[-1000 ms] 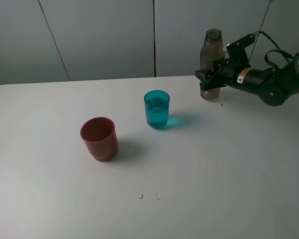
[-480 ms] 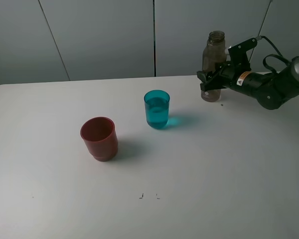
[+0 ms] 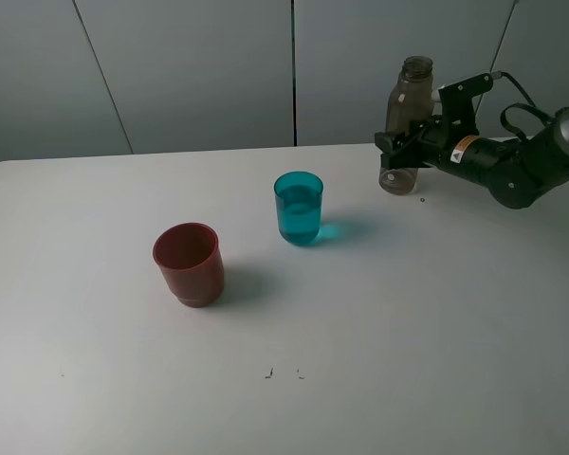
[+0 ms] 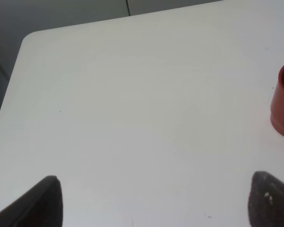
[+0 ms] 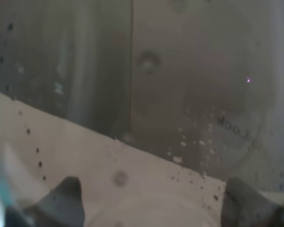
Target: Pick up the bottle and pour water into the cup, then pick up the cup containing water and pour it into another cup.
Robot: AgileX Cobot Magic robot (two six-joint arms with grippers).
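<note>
My right pincer [image 3: 396, 156] is shut tight on the smoky bottle [image 3: 412, 95]. I hold it upright at the far right of the bench [image 3: 408, 332], out of the way of the teal cup [image 3: 299, 210], which has water in it.

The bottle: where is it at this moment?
In the high view the bottle is at the far right of the table, beyond the teal cup, gripped low down by the right gripper.
</note>
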